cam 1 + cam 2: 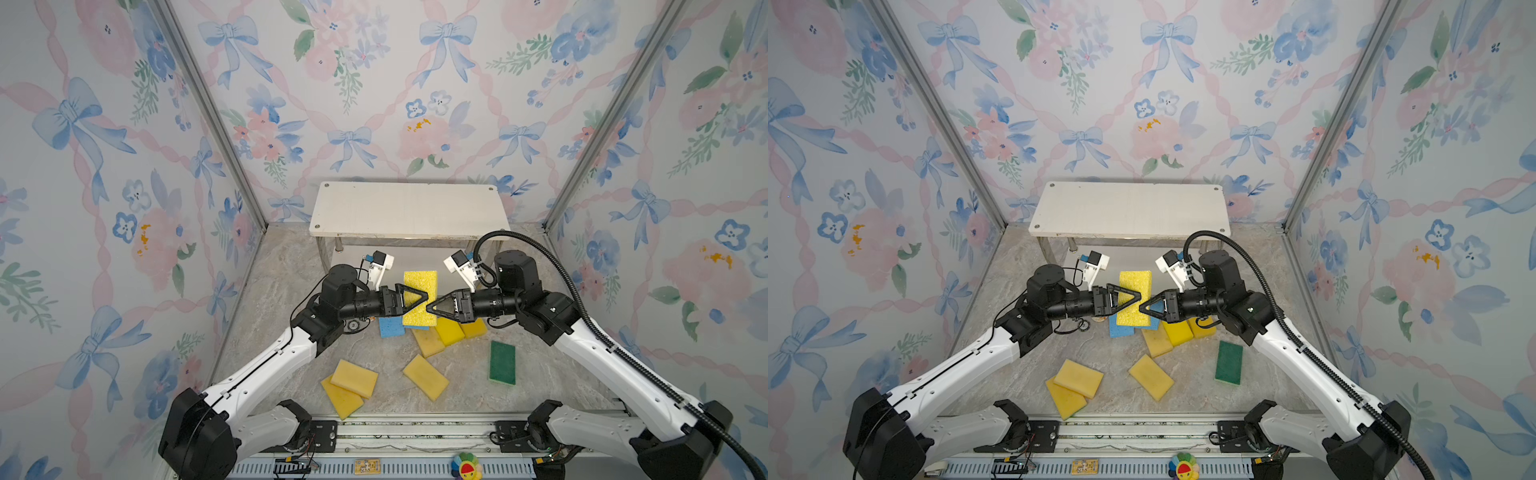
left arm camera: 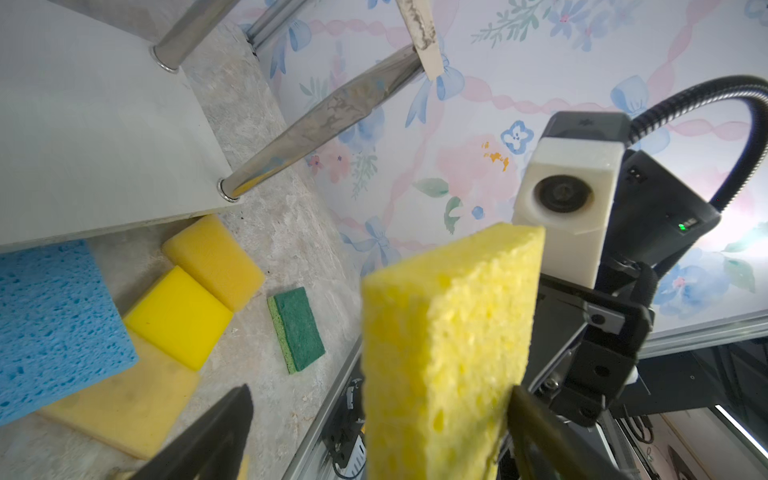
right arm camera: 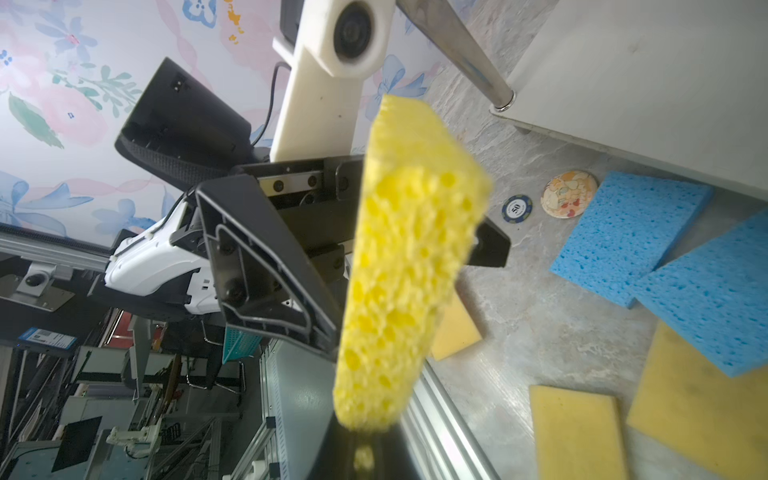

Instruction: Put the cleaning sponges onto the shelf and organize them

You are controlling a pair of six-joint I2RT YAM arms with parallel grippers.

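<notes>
In both top views the two grippers meet just in front of the middle of the shelf [image 1: 409,210] [image 1: 1129,210], and a bright yellow sponge [image 1: 420,282] [image 1: 1134,282] is held up between them, above the table [image 1: 291,291]. The right gripper [image 1: 434,308] [image 1: 1146,309] is closed tightly on this sponge. The left gripper [image 1: 419,297] [image 1: 1133,297] has its jaws wide apart, with one finger over the sponge. A blue sponge [image 1: 390,327] lies on the table under the held one. Beside it, a little further from the shelf, three yellow sponges [image 1: 449,332] overlap. A green sponge [image 1: 502,362] lies further out, before the right end of the shelf. Furthest from the shelf are two overlapping yellow sponges [image 1: 353,378] and a single yellow sponge [image 1: 426,377]. In the left wrist view the fingers [image 2: 224,432] of the left gripper stand wide. The bright yellow sponge is between them, clearly apart from one finger and close to the other; if it touches that one I cannot tell. The blue sponge lies just at the front edge of the shelf's lower board [image 2: 83,124]. In the right wrist view the near end of the bright yellow sponge is pinched by the right gripper, and the left gripper's fingers [image 3: 266,270] stand on both sides of it. Two blue sponges [image 3: 623,237] overlap near the lower board, and two small round discs [image 3: 568,194] lie beside them.
</notes>
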